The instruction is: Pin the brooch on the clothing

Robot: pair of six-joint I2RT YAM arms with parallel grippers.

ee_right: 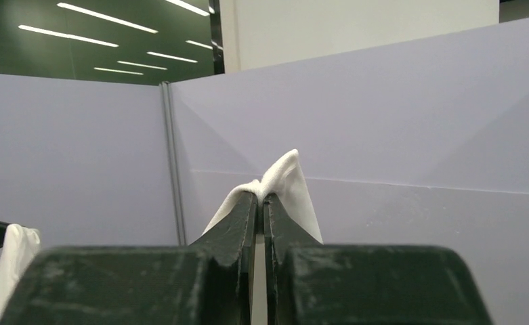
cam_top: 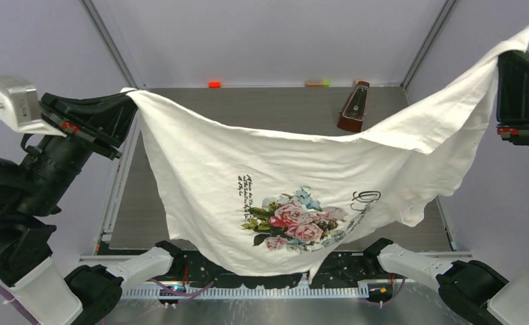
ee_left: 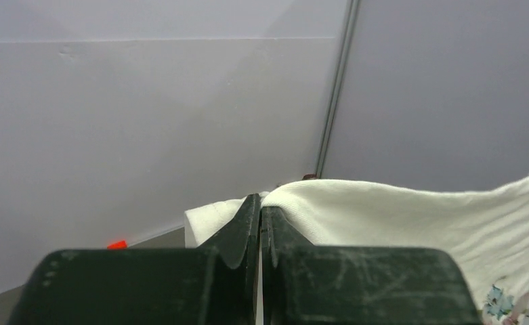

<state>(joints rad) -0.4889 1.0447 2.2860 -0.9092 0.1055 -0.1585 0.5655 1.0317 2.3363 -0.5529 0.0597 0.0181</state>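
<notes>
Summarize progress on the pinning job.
Done: T-shirt raised over the table, left jaws and right jaws each shut on an edge. In hand: shirt hangs spread between them, print toward the top camera. Left: no brooch visible on the fabric, so pinning itself is not done.

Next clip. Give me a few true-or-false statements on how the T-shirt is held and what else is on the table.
1. The left fingers and the right fingers are each shut on an edge of the T-shirt. True.
2. The T-shirt lies flat on the table. False: it hangs in the air, stretched between the two arms.
3. The rose print shows in the top view. True.
4. The brown wooden object rests on the T-shirt. False: it stands on the far side of the table, behind the raised cloth.
</notes>
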